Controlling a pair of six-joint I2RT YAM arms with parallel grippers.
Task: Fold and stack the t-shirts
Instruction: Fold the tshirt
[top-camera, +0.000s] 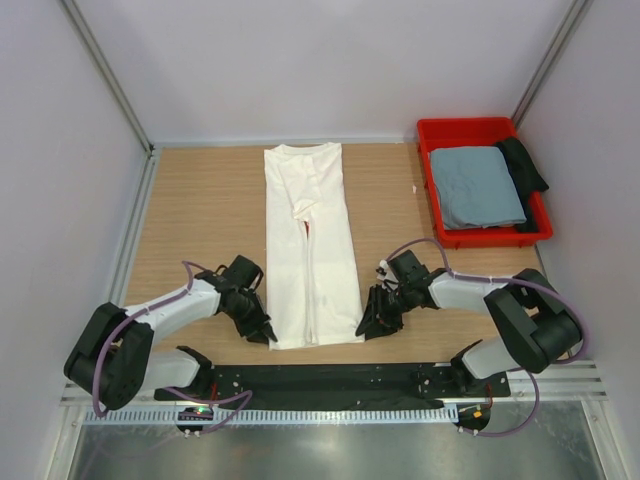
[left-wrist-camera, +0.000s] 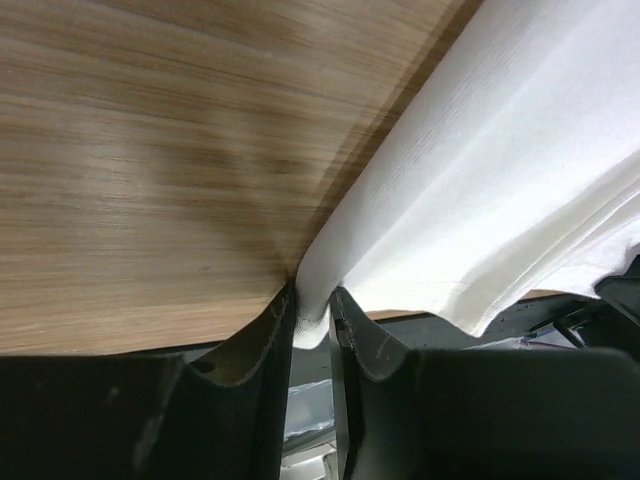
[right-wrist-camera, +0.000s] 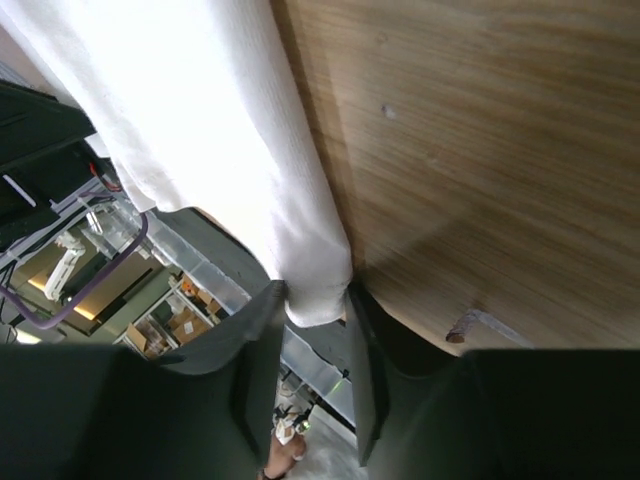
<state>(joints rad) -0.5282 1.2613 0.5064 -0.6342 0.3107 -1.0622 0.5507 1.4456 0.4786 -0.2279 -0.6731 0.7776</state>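
Observation:
The white t-shirt (top-camera: 310, 245) lies on the wooden table (top-camera: 200, 220) as a long narrow strip running from the far edge toward me, with a trace of red showing at its middle seam. My left gripper (top-camera: 264, 334) is at the strip's near left corner, and in the left wrist view a bunched fold of the white t-shirt (left-wrist-camera: 480, 180) is pinched in the left gripper (left-wrist-camera: 312, 318). My right gripper (top-camera: 369, 327) is at the near right corner, where the right gripper (right-wrist-camera: 318, 305) is closing on the edge of the white t-shirt (right-wrist-camera: 230, 130). The grey-blue t-shirt (top-camera: 477, 186) lies folded in the red bin.
The red bin (top-camera: 440, 130) stands at the back right, with a black cloth (top-camera: 524, 166) along its right side. A small scrap (right-wrist-camera: 470, 325) lies on the wood beside my right fingers. A black strip (top-camera: 320, 380) runs along the table's near edge.

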